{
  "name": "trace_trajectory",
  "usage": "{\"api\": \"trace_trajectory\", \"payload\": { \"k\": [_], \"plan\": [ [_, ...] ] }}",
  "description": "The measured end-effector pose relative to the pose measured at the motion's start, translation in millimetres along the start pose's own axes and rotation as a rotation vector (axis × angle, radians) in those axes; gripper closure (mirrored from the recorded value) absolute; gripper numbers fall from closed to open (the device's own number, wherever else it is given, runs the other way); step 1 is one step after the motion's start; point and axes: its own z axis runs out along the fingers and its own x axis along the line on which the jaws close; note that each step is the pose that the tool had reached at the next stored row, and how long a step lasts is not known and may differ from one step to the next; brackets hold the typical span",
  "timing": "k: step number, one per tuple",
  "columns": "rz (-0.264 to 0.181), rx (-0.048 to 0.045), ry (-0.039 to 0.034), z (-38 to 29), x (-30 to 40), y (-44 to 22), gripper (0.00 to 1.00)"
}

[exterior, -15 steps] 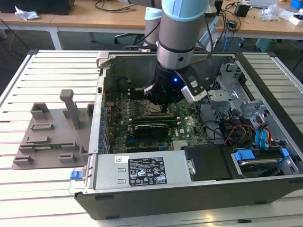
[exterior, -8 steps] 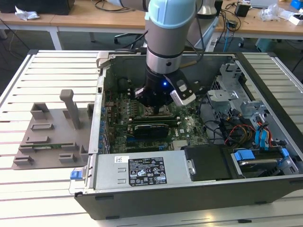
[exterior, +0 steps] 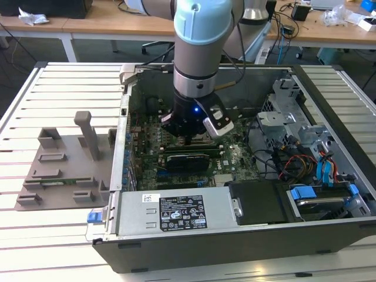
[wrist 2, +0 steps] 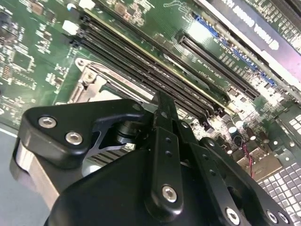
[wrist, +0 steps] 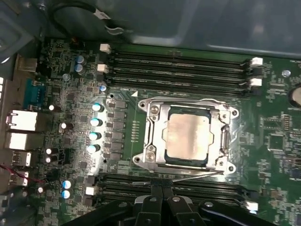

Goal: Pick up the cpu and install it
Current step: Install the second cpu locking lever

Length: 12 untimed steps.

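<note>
You see a white label [exterior: 183,212] on the grey power supply box [exterior: 170,211] at the lower middle of the exterior view, but its print stays unreadable. White lettering on the black card [wrist 2: 254,23] at the upper right of the second wrist view is also illegible to you.

The slatted white metal bench [exterior: 64,88] is what carries everything. Sitting right on it: the open PC case [exterior: 247,235], with the gripper [exterior: 189,136] reaching down inside it, and a grey plastic tray [exterior: 64,170] with upright posts, just beside the case and well off to the gripper's side at the exterior view's left
</note>
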Motion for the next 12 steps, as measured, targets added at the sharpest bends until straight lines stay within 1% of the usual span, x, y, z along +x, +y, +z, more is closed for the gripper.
{"api": "trace_trajectory", "payload": {
  "k": [2, 6, 9, 12],
  "plan": [
    [0.000, -0.0034, -0.0003, 3.3, 4.5, 0.1, 0.89],
    [0.000, -0.0145, -0.0017, 6.8, 12.1, 0.8, 0.89],
    [0.000, -0.0187, -0.0019, 10.0, 13.4, 1.0, 0.89],
    [0.000, -0.0215, -0.0024, 13.3, 14.0, 3.3, 0.89]
  ]
}}
